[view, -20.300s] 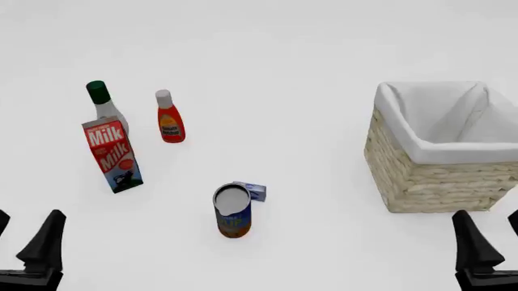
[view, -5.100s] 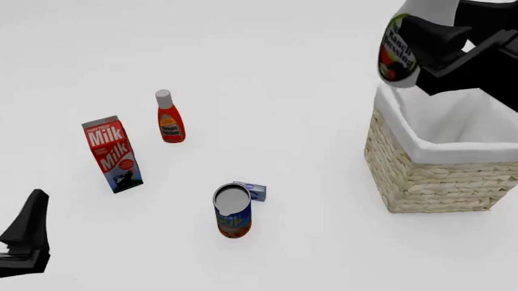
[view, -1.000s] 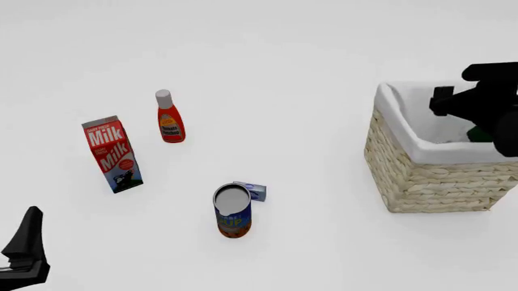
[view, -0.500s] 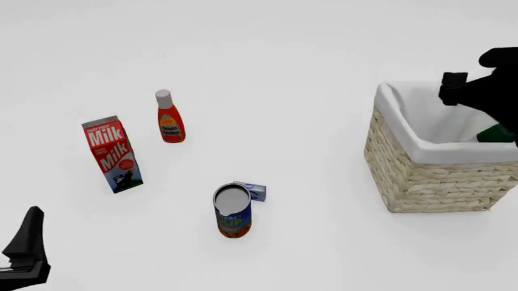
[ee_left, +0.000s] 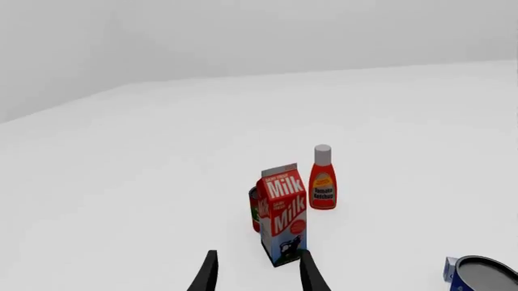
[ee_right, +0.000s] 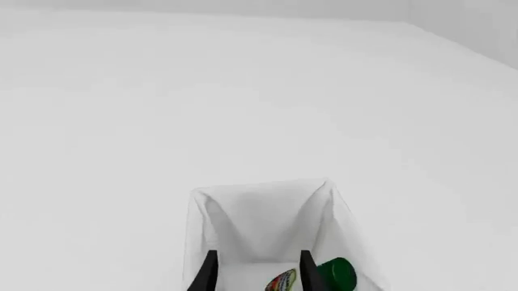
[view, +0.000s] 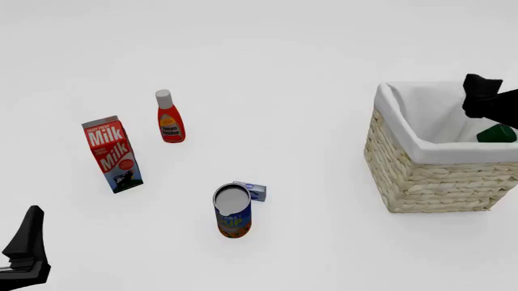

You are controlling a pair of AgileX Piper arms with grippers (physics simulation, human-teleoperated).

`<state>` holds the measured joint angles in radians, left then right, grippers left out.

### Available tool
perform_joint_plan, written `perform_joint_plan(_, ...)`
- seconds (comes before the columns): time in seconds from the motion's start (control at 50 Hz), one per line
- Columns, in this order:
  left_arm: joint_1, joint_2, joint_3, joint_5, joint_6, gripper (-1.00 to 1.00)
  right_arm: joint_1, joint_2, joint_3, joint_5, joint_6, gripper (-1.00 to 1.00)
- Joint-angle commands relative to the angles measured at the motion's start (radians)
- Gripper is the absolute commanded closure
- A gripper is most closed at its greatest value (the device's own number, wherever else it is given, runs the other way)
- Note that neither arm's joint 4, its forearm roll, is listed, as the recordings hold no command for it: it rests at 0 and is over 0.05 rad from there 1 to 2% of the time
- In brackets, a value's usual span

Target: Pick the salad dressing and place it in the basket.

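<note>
**Q:** White tabletop everywhere, I take it. What can you tell me about the salad dressing (ee_right: 328,277)?

**A:** You see only part of it. Its dark green cap and a sliver of the oval label, green, red and dark, show in your right wrist view. It lies on its side inside the basket (view: 421,154), against the white cloth lining. From the front only the green cap (view: 495,134) peeks over the rim.

**Q:** Where is it relative to my fingers?

**A:** Your right gripper (ee_right: 255,273) hangs above the basket with its fingers (ee_right: 208,274) apart and nothing between them. The label shows in the gap between them, lower down; the cap sits just outside one finger. No contact.

**Q:** What differs from half a second ago?

**A:** Your right arm (view: 487,97) has pulled back toward the right edge of the front view, uncovering more of the lining. The bottle has not moved.

**Q:** And my left side?

**A:** Your left gripper (ee_left: 257,274) is parked low with its fingers apart and empty, facing the milk carton (ee_left: 282,213) and the red bottle (ee_left: 322,178).
</note>
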<state>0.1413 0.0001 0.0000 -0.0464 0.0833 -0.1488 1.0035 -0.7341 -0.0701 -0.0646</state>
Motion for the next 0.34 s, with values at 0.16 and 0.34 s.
perform_joint_plan(0.16,-0.008,0.000,0.000,-0.012,0.009,-1.00,0.030,-0.218,0.142,0.040,0.031,-1.00)
perform_joint_plan(0.34,-0.007,0.000,0.000,-0.017,0.010,-1.00,0.054,-0.339,0.225,0.065,0.051,-1.00)
